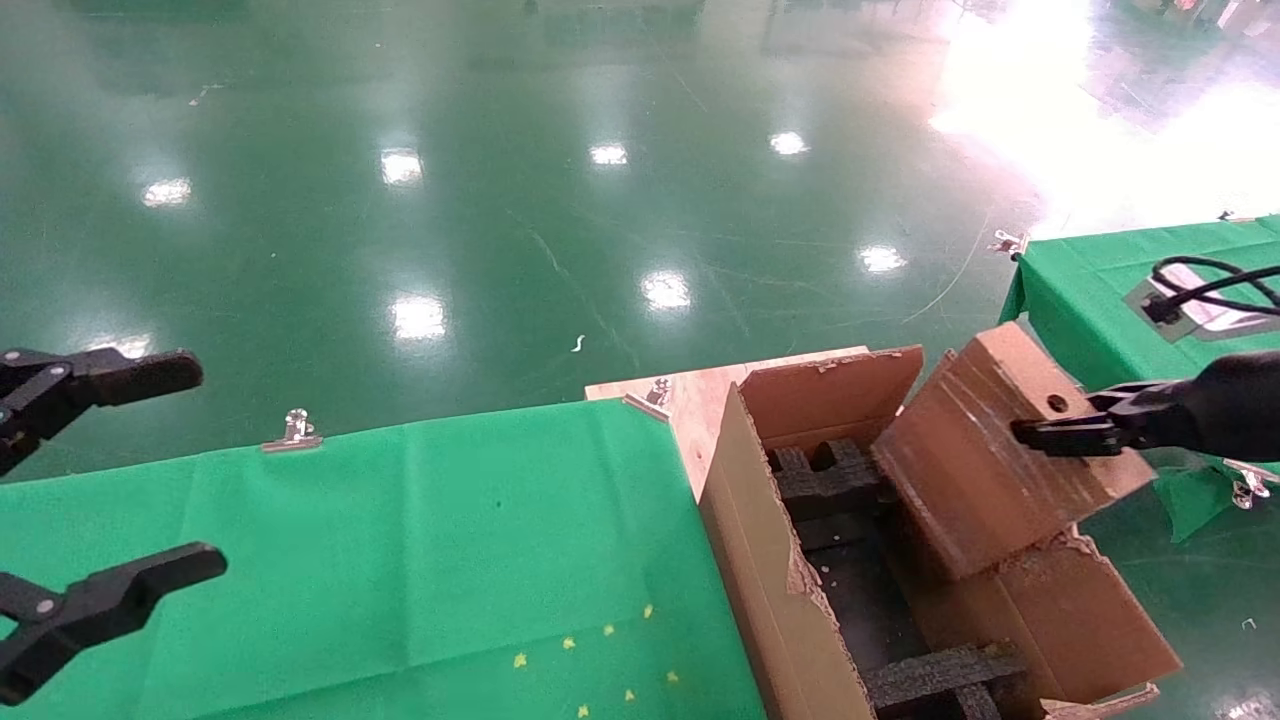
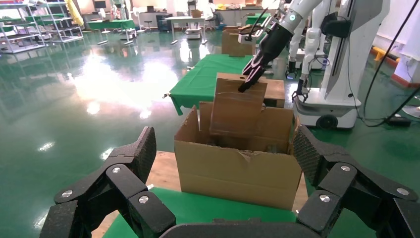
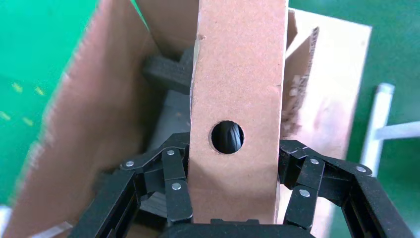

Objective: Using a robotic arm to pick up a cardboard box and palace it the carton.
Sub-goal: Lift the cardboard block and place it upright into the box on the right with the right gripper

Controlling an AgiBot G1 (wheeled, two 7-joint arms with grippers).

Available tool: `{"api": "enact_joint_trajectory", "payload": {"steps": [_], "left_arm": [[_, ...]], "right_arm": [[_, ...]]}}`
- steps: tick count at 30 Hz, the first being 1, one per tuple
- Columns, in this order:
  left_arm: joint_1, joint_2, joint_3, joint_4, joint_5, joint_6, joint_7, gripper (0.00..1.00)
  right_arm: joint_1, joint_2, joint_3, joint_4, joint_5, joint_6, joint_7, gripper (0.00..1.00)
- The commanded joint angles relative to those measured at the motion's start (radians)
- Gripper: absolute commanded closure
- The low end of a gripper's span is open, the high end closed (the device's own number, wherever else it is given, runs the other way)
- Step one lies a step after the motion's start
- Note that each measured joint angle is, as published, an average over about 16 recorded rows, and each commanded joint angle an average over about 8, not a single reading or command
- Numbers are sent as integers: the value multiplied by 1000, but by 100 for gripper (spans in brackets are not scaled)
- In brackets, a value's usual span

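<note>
The small cardboard box (image 1: pixel 985 470) hangs tilted over the open carton (image 1: pixel 755 560), its lower end dipping between the carton's flaps above the black foam inserts (image 1: pixel 830 480). My right gripper (image 1: pixel 1050 432) is shut on the box's upper end, next to a round hole (image 3: pixel 227 137). In the right wrist view the box (image 3: pixel 237 74) fills the space between the fingers (image 3: pixel 174 186), with the carton wall (image 3: pixel 94 144) beside it. The left wrist view shows the carton (image 2: pixel 237 173), the box (image 2: pixel 236 106) and the right gripper (image 2: pixel 250 74) from the side. My left gripper (image 1: pixel 200 467) stays open at the left edge, holding nothing.
A green cloth table (image 1: pixel 400 560) lies left of the carton, held by metal clips (image 1: pixel 295 430). The carton stands on a wooden board (image 1: pixel 690 395). A second green table (image 1: pixel 1110 280) is at the right. Another robot's base (image 2: pixel 329 106) stands beyond the carton.
</note>
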State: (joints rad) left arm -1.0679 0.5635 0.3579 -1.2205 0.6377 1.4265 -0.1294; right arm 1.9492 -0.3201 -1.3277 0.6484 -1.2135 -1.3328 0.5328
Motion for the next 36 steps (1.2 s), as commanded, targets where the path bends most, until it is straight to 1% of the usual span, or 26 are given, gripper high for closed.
{"api": "enact_joint_trajectory", "payload": {"steps": [1,10,21,29,36], "left_arm": [[0,0,0,0,0,0,0,0],[0,0,0,0,0,0,0,0],[0,0,0,0,0,0,0,0],[0,0,0,0,0,0,0,0],[0,0,0,0,0,0,0,0]], "right_arm": [[-18,7,-1,5,16,17,49,100],[-24,3,-5,1,12,32,53,100],[-73,-17,-40,2,-40,117,138,100],[-122,-22,-66,38,-62,172,200,100],[-171,-31,-85,80,-72,237,249,100]]}}
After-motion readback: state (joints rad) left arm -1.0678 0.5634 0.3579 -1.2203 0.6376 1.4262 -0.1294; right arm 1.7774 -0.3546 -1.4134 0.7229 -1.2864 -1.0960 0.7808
